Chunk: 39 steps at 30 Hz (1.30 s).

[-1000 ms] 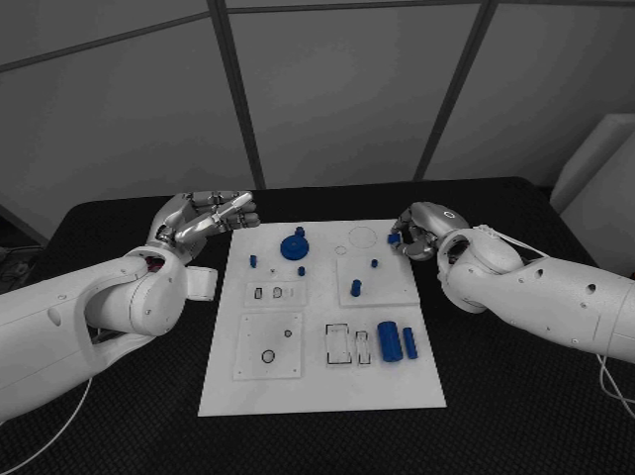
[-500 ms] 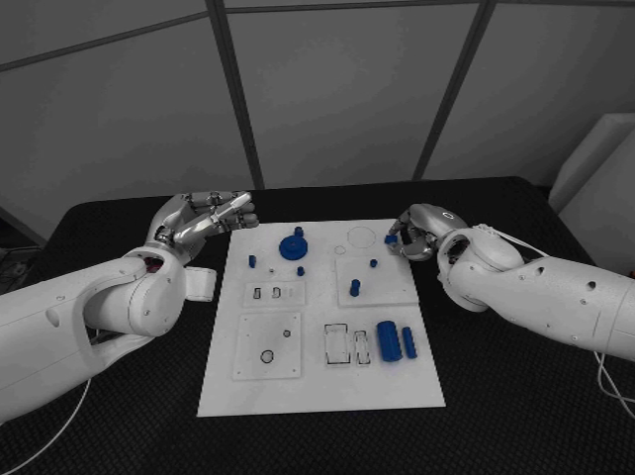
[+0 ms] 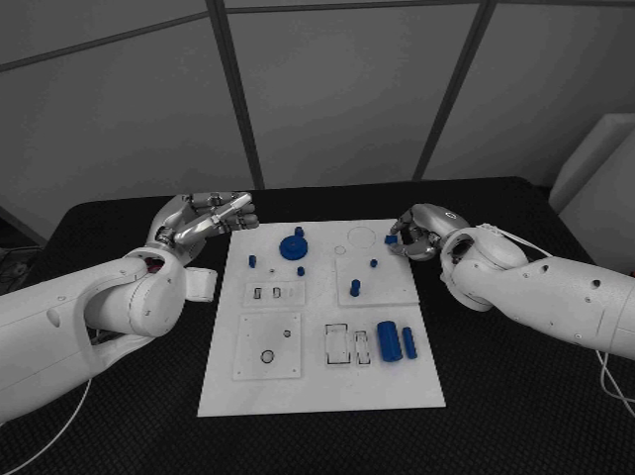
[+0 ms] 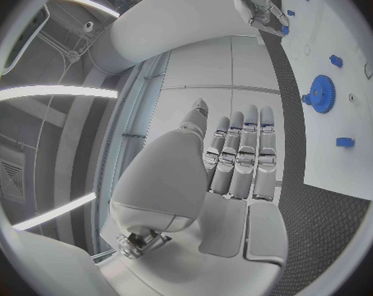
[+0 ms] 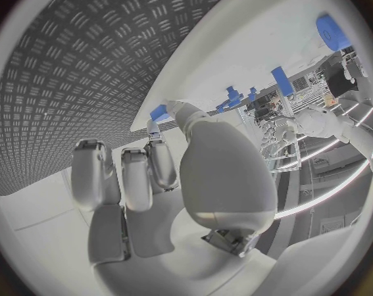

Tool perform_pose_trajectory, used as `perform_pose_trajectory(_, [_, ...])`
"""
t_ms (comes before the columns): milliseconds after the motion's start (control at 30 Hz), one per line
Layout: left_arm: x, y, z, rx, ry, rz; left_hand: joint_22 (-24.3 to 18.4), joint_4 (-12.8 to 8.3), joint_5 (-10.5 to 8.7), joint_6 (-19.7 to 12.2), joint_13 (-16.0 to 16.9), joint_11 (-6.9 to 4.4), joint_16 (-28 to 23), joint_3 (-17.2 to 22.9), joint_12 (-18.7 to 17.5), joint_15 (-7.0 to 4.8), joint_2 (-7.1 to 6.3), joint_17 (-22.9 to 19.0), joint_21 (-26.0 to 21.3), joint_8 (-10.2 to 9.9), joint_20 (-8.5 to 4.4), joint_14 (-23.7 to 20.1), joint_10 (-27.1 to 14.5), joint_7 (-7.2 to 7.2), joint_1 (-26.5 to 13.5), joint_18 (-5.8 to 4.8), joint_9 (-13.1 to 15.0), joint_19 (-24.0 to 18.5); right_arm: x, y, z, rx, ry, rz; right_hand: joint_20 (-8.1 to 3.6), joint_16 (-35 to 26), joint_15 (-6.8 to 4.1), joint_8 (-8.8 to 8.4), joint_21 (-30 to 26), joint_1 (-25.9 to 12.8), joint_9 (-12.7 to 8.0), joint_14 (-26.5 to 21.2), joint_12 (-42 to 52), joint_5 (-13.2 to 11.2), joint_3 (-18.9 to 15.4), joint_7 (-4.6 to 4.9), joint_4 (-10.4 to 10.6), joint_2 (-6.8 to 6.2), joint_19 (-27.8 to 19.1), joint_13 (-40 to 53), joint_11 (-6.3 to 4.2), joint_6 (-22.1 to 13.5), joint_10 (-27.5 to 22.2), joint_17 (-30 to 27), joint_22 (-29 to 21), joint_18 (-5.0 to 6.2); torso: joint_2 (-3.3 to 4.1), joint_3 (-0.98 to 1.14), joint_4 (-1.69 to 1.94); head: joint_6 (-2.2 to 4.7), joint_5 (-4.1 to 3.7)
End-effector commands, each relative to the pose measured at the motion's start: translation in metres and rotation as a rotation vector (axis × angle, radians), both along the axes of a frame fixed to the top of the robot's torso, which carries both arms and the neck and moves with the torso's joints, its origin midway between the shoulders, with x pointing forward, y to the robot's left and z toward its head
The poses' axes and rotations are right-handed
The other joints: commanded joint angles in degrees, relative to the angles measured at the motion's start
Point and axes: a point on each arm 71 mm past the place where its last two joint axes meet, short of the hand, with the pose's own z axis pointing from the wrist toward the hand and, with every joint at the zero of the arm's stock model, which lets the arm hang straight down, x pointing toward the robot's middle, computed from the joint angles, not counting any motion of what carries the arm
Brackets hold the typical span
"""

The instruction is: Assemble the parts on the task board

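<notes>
The white task board [image 3: 322,381] lies in the middle of the black table. On it are a blue gear [image 3: 295,245], a blue peg [image 3: 355,288], a thick blue cylinder [image 3: 388,339] and a thin blue bar [image 3: 408,341]. My right hand [image 3: 421,232] sits at the board's far right edge and pinches a small blue part [image 3: 394,238] in its fingertips; the right wrist view shows that part [image 5: 157,112] between thumb and finger. My left hand [image 3: 208,218] hovers off the board's far left corner, fingers stretched out [image 4: 239,154], holding nothing.
Clear plates with cut-outs [image 3: 269,346] lie on the board's near half. Smaller blue pieces [image 3: 252,261] stand near the gear. Black table [image 3: 517,396] surrounds the board on all sides, and grey wall panels rise behind it.
</notes>
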Motion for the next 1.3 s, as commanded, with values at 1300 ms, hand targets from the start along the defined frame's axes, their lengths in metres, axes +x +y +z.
perform_pose_trajectory(1300, [-0.0002,-0.0006,-0.0017,0.008,0.000,-0.006,-0.06,-0.34,-0.17,-0.27,-0.09,0.20,-0.28,0.14,-0.36,0.16,0.46,0.09,0.21,-0.22,0.05,0.34,-0.21,0.32,-0.16,-1.80,-0.07,-0.34,0.0012,0.0004,-0.0046,0.026,0.029,-0.011,-0.28,0.23,-0.20,3.52,0.27,0.69,1.48,4.91,1.05,-0.15,-0.02,-0.99,-0.44,4.21,0.63,3.88,-0.71,8.17,0.62,10.82,4.02,0.57,-0.03,0.01,0.00,-0.25,-0.25])
